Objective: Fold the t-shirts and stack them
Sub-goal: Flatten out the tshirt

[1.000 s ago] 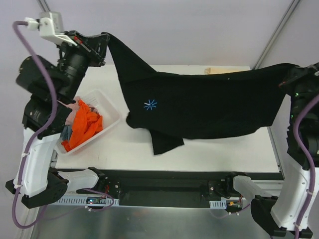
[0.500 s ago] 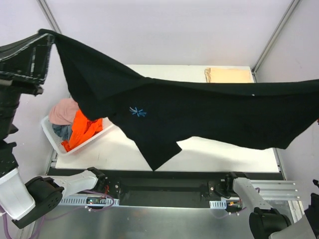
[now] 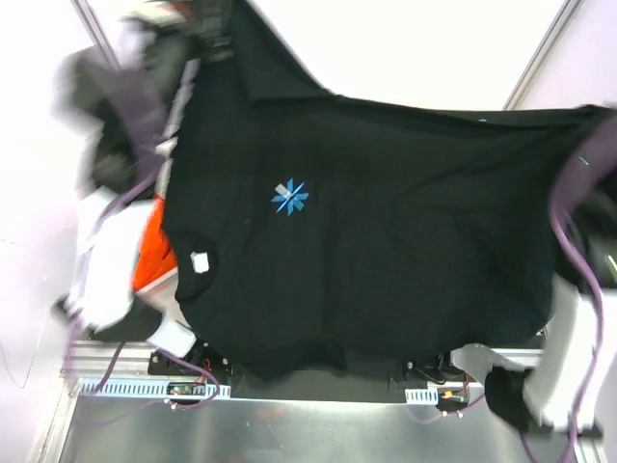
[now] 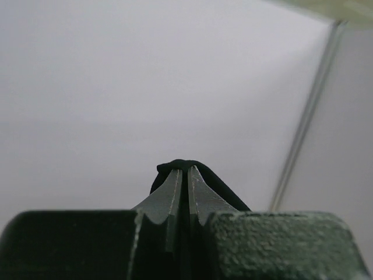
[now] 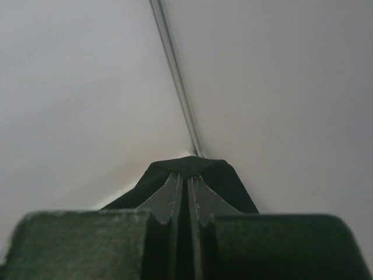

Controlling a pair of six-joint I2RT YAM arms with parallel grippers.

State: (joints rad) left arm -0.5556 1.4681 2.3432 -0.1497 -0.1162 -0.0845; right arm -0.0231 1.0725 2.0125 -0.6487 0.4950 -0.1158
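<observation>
The large black t-shirt (image 3: 386,231) with a blue starburst mark (image 3: 289,197) hangs spread wide between both arms and covers most of the table in the top view. My left gripper (image 4: 182,170) is shut on a black fold of it (image 4: 175,164), raised just beyond the top left edge of the top view (image 3: 214,29). My right gripper (image 5: 187,176) is shut on another black fold (image 5: 186,165), at the right edge of the top view (image 3: 600,121). An orange t-shirt (image 3: 154,256) shows at the left, partly covered. The tan, pink and grey-blue shirts are hidden.
Both wrist views show only pale wall and a metal frame post (image 5: 175,76) behind the fingers. The left arm (image 3: 111,251) is blurred with motion. The arm bases and rail (image 3: 318,386) run along the near edge. The basket is hidden behind shirt and arm.
Both arms have swung the black shirt up and toward the near edge. It was a narrow stretched band; it now hangs open and hides the table, the basket and the tan shirt.
</observation>
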